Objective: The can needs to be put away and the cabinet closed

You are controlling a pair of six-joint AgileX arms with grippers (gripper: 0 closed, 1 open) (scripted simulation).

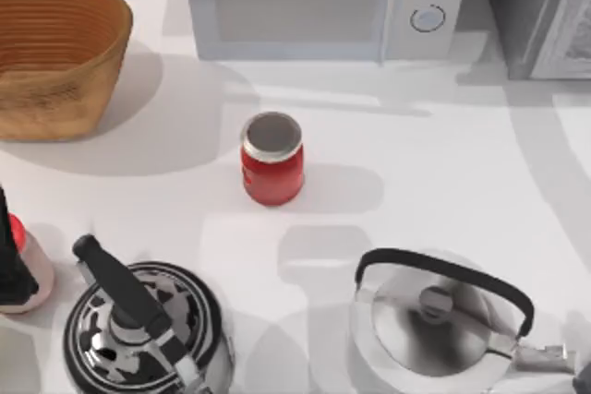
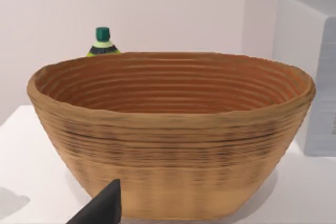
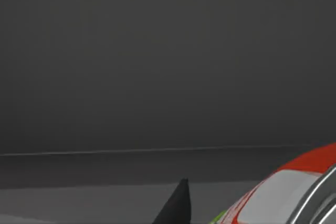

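The can (image 3: pixel 294 192) sits right beside the right gripper (image 3: pixel 176 205), close under its wrist camera, against a flat dark grey face that I take for the cabinet (image 1: pixel 545 16). Whether this gripper is open or clamped on the can I cannot tell, and that is the main risk. If the hold is loose or off-centre, the can may slip or tip as it goes in, and a can lying askew at the cabinet's mouth would stop the door from closing. A second risk is striking the cabinet's edge, since little of the opening can be made out ahead of the gripper. On the surface away from that gripper stand a silver kettle (image 1: pixel 434 320), a patterned kettle (image 1: pixel 138 329) and a red jar (image 1: pixel 272 159) with a grey lid. The silver kettle's raised handle is the likeliest thing to be clipped by a low swing of the right arm. The microwave (image 1: pixel 323 2) stands just beside the cabinet and narrows the approach. The left gripper (image 2: pixel 102 208) is parked facing a basket (image 2: pixel 168 145), with a green-capped bottle (image 2: pixel 103 43) behind it; its state I cannot tell either, and it is well apart from the can.
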